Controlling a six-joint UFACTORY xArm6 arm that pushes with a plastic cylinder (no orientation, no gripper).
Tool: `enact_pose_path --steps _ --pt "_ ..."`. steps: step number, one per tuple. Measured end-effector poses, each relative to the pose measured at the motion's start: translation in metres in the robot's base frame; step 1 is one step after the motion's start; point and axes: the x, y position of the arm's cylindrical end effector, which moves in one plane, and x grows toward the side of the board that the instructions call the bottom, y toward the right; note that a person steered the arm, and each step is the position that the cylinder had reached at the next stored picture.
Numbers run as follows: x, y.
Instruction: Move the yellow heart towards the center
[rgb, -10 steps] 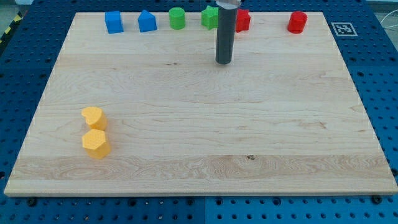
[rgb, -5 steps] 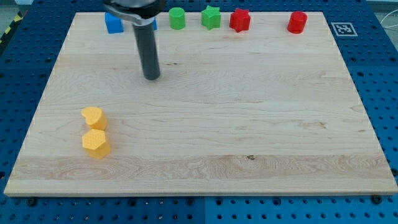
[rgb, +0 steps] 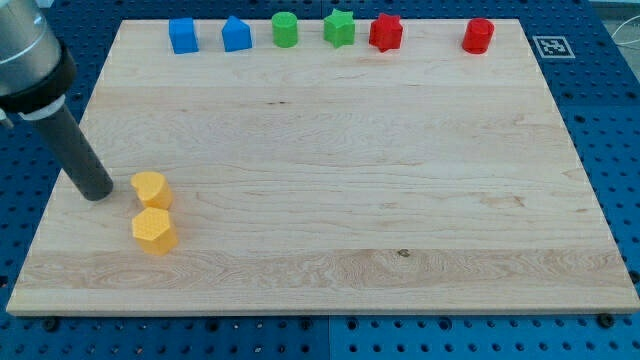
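The yellow heart (rgb: 150, 188) lies on the wooden board (rgb: 330, 180) near the view's left edge. A yellow hexagon block (rgb: 153, 230) sits just below it, touching or nearly so. My tip (rgb: 98, 192) rests on the board just left of the yellow heart, with a small gap between them. The rod rises up and to the left out of view.
Along the view's top edge stand a blue block (rgb: 183, 35), a blue house-shaped block (rgb: 236, 34), a green cylinder (rgb: 285, 29), a green star (rgb: 339, 28), a red star (rgb: 385, 32) and a red cylinder (rgb: 479, 35). A marker tag (rgb: 552, 46) sits at top right.
My tip has swept from the upper middle of the board down and left, ending beside the yellow heart's left side. No block has moved.
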Motion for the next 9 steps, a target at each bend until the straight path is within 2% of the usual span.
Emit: enact_pose_path --steps 3,5,7,9 --pt "0.000 0.106" --pt "0.042 0.142" --pt "0.048 0.225" --pt "-0.004 0.195"
